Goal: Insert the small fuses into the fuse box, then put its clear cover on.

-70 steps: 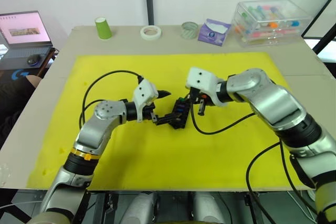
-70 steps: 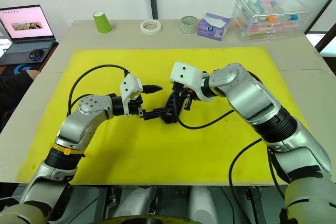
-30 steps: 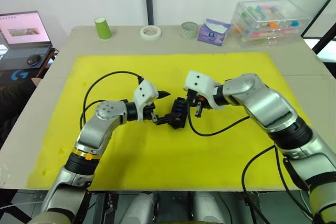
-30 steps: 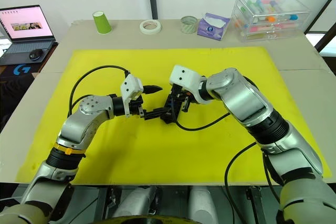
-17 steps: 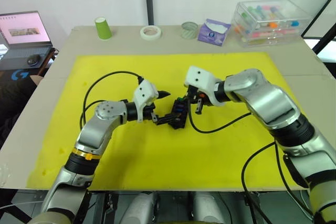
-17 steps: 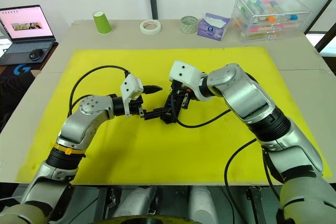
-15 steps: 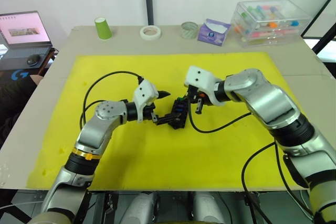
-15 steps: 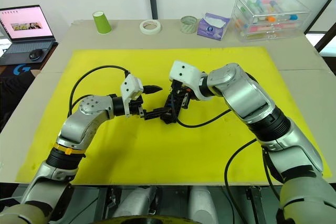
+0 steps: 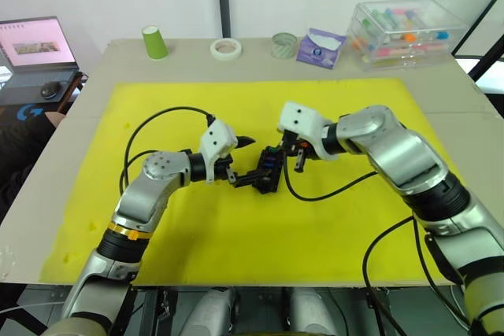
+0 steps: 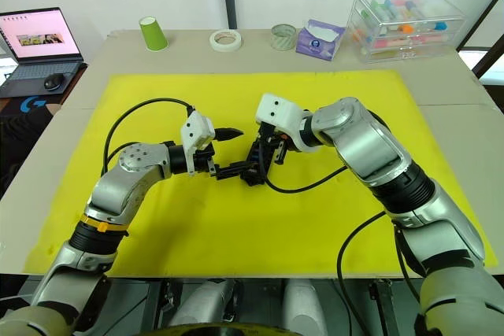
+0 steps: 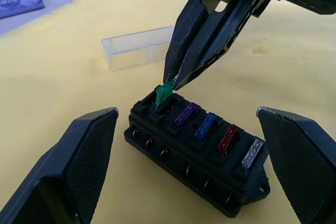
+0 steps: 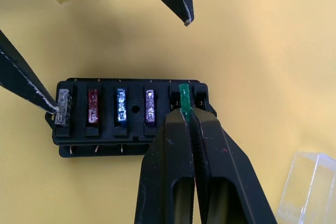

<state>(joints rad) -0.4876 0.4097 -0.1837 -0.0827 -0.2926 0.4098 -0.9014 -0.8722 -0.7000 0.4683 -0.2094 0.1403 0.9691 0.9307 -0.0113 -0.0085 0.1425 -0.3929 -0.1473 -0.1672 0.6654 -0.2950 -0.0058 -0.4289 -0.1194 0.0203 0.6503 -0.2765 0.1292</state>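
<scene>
My right gripper [image 12: 185, 116] is pinched tight on the green fuse [image 12: 184, 98], its two fingertips meeting on the fuse's edge. The fuse stands tilted at the end slot of the fuse box [image 11: 197, 153], directly under my fingertips, its lower end at the slot and its top leaning. I cannot tell whether it is seated.

Beside it, running away from my fingertips along the same row, sit the purple fuse [image 12: 150, 105], the blue fuse [image 12: 121, 104], the red fuse [image 12: 93, 105] and the grey fuse [image 12: 63, 107], each in its own slot.

My left gripper [image 9: 244, 160] has its fingers spread wide, one to each side of the box. One fingertip [image 12: 37, 96] touches the box's far end by the grey fuse; the other [image 12: 178, 3] hangs clear of the box, off its long side.

The cover [image 11: 137, 47] lies on the yellow mat [image 9: 236, 226] just behind my right fingers, apart from the box, on its side.
</scene>
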